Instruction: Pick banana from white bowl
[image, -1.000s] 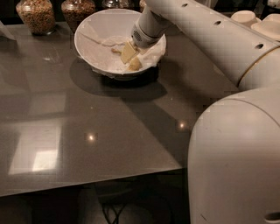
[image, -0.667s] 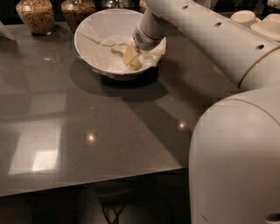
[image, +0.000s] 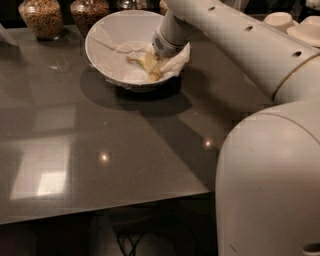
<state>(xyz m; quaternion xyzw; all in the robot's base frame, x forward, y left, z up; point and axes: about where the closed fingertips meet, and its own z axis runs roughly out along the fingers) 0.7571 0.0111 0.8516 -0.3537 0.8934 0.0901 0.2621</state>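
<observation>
Pincer (image: 152, 67) inside white bowl (image: 98, 39) on table (image: 75, 150)

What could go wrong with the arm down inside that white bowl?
1. The gripper is low in the white bowl, right at the small banana. The crumpled paper lining might get snagged and come up too.
2. It works toward the bowl's right side, so a push there could tip or slide the bowl on the smooth table.

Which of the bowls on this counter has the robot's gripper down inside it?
The large white bowl lined with crumpled paper: the gripper is inside it. The smaller cream bowls at far right sit apart from it.
</observation>
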